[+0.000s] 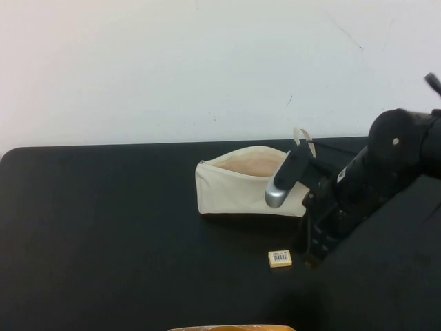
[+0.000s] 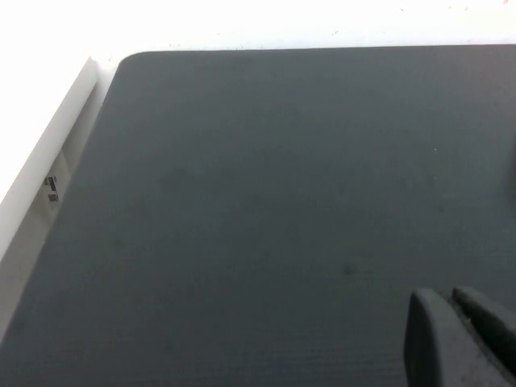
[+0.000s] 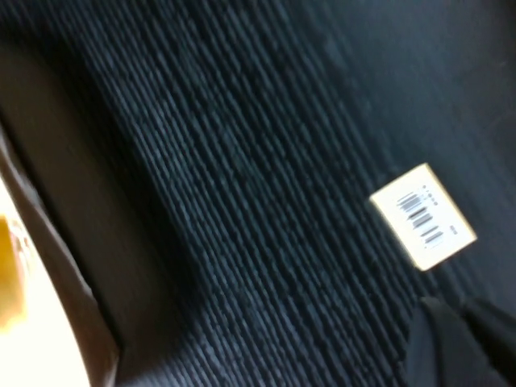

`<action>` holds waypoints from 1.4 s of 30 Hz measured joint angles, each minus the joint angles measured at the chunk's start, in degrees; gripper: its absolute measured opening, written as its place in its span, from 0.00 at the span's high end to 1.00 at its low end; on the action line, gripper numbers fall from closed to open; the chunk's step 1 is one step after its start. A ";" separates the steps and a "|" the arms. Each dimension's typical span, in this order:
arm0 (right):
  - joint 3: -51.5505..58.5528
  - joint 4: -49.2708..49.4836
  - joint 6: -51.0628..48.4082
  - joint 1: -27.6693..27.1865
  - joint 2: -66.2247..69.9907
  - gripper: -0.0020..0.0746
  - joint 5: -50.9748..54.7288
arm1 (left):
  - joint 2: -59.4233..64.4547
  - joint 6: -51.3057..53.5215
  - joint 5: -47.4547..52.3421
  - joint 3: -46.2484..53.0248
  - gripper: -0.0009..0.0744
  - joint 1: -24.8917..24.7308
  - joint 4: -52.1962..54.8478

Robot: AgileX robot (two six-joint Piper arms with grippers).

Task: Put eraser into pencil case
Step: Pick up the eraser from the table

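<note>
Flat tan eraser (image 1: 280, 258) lies on the ribbed black mat (image 1: 103, 227) near its front edge, before the gaping cream fabric pencil case (image 1: 241, 186). My right gripper (image 1: 311, 254) hovers beside the eraser, my left gripper (image 2: 463, 339) over bare mat; both are closed.

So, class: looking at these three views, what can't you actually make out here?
- Right gripper, beside the eraser: high view, dark against the mat, so the jaws' outline is unclear; right wrist view cuts it off behind the fingertips.
- Left gripper: absent from the high view, cut off behind the fingertips in the left wrist view.
- Pencil case: right end behind the right arm.
- Eraser barcode: too small to read.
</note>
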 joint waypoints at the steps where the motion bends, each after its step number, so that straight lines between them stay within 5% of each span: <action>1: 0.00 0.00 -0.27 0.00 0.42 0.91 0.00 | 0.00 0.00 0.00 0.00 0.99 0.00 0.00; 8: 0.00 -1.05 -2.03 0.00 1.43 0.47 0.19 | 0.00 0.00 0.00 0.00 0.99 0.00 0.00; 12: 0.00 -1.94 -7.14 0.00 1.52 0.35 0.19 | 0.00 0.00 0.00 0.00 0.99 0.00 0.00; 20: 0.00 -2.07 -18.02 0.00 1.65 0.32 -0.50 | 0.00 0.00 0.00 0.00 0.99 0.00 0.00; 42: -0.13 3.60 -27.67 2.17 9.36 0.32 -10.10 | 0.00 0.00 0.00 0.00 0.99 0.00 0.00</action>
